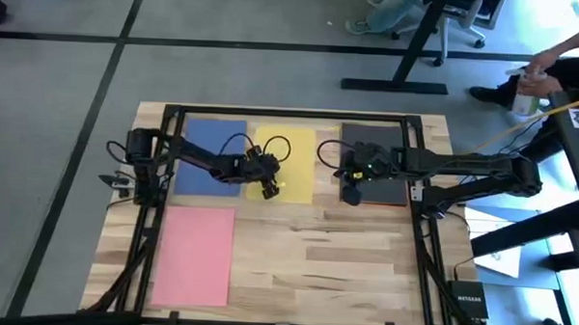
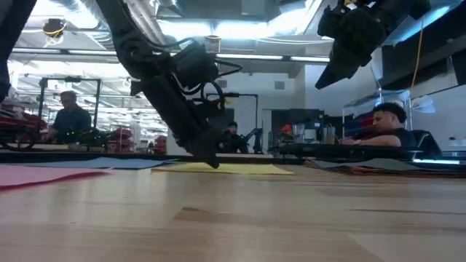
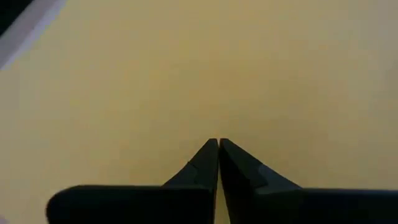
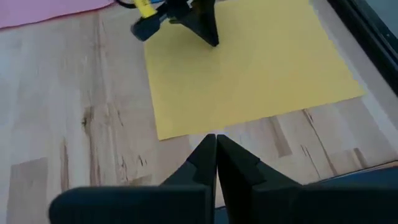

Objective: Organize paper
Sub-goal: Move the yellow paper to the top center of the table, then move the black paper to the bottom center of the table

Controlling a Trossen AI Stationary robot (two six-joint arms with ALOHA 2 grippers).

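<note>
Paper (image 1: 283, 162) sheets flat (blue, yellow, dark, pink), matte

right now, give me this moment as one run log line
left pincer: shut, tips down on yellow sheet | right pincer: shut, raised above dark sheet | blue sheet, pink sheet: flat, untouched

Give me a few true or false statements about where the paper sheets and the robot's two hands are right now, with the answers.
1. The left hand presses on the yellow sheet. True.
2. The pink sheet lies on top of the blue sheet. False: it lies apart, nearer the table's front.
3. The right hand touches the table. False: it hangs in the air.
4. Both hands are shut. True.
</note>
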